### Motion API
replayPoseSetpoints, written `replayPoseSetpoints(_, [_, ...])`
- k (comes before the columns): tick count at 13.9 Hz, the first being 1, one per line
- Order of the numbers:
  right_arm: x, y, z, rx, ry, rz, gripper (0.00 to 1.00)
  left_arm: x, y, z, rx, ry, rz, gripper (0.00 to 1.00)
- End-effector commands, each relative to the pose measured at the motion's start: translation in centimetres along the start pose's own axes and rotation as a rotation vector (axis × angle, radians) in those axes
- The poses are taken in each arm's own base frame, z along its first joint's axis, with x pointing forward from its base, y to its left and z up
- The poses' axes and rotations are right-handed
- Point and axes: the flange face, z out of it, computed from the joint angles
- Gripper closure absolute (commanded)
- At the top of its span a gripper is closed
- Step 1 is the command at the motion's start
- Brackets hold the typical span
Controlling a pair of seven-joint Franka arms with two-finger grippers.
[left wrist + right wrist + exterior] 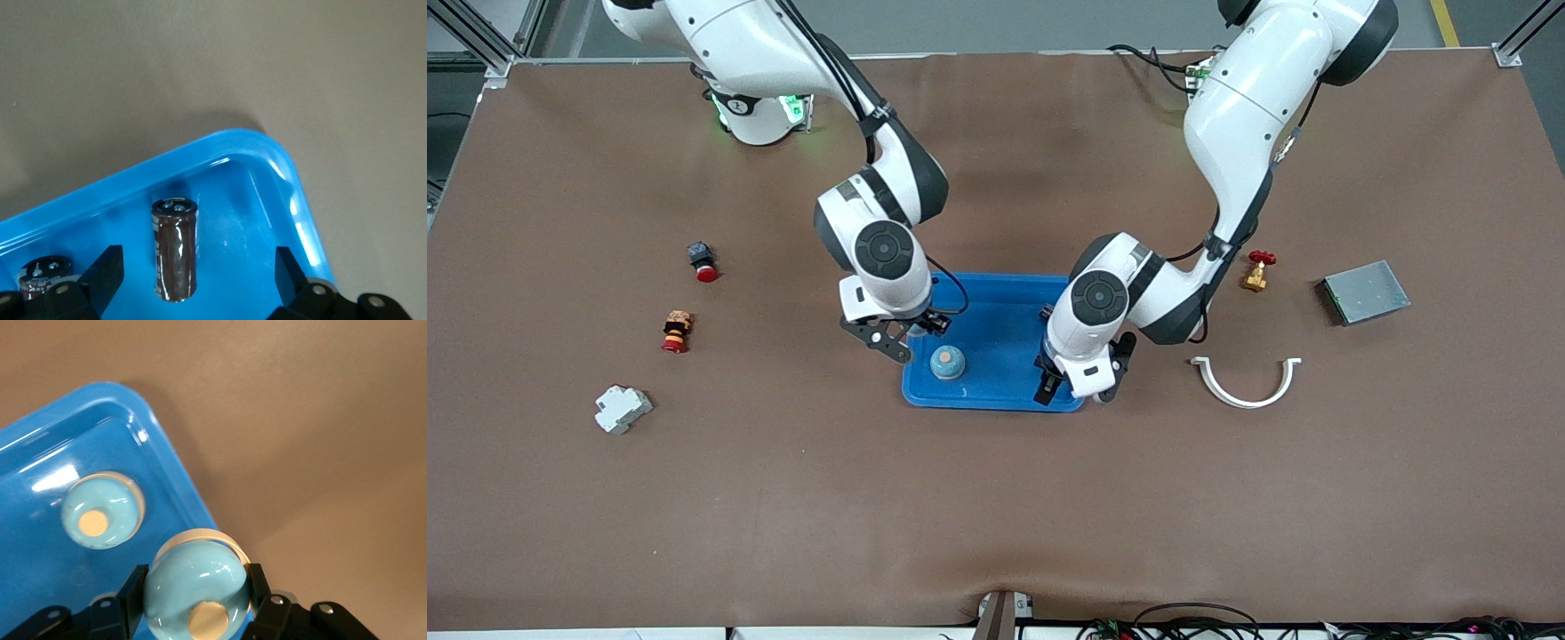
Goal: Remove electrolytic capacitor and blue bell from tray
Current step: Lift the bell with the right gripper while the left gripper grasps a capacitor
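Over blue tray [996, 391] | right claw [197, 600] grasps glossy pale-blue bell [197, 587] | left claw [193, 280] released, brown capacitor [175, 250] on its side

My left wrist view crops a second capacitor [44, 272] at the edge; my right end effector [198, 600] hides the bell [197, 587] base.

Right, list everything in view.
Tray: 1, blue, mid-table.
Bell: 2, light blue; one in the tray, one gripped above it.
Capacitor: 2, dark brown, in the tray.
Push button: 2, red-capped, toward the right arm's end.
Breaker: 1, white, nearer the camera than the buttons.
Valve: 1, brass, red handle, toward the left arm's end.
Box: 1, grey, beside the valve.
Curved clip: 1, white, nearer the camera than the valve.
Right end effector: shut on a bell.
Left end effector: open over a capacitor.
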Motion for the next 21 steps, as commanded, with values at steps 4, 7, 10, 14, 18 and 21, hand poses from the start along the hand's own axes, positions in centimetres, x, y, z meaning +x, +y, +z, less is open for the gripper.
replayPoseSetpoints(4, [4.9, 8.4, 0.0, -0.012, -0.044, -0.126, 1.00, -1.3, -0.2, 2.1, 0.008, 0.035, 0.022, 0.00])
replayPoseSetpoints(7, [7.9, 12.6, 0.8, -0.019, -0.055, -0.190, 1.00, -1.1, -0.4, 2.6, 0.014, 0.040, 0.026, 0.00])
replayPoseSetpoints(10, [12.9, 18.4, 2.5, 0.012, -0.052, -0.271, 1.00, -1.1, -0.4, 2.6, 0.014, 0.040, 0.026, 0.00])
replayPoseSetpoints(14, [15.4, 21.3, 2.9, 0.018, -0.060, -0.337, 1.00, -1.1, -0.3, 2.4, 0.011, 0.039, 0.022, 0.55])
replayPoseSetpoints(18, [17.2, 24.3, 3.8, -0.053, -0.034, -0.394, 1.00, -1.1, -0.2, 2.2, 0.008, 0.040, 0.026, 0.97])
replayPoseSetpoints(21, [18.1, 25.6, 4.5, -0.078, -0.008, -0.410, 1.00, -1.1, -0.2, 2.0, 0.007, 0.040, 0.026, 1.00])
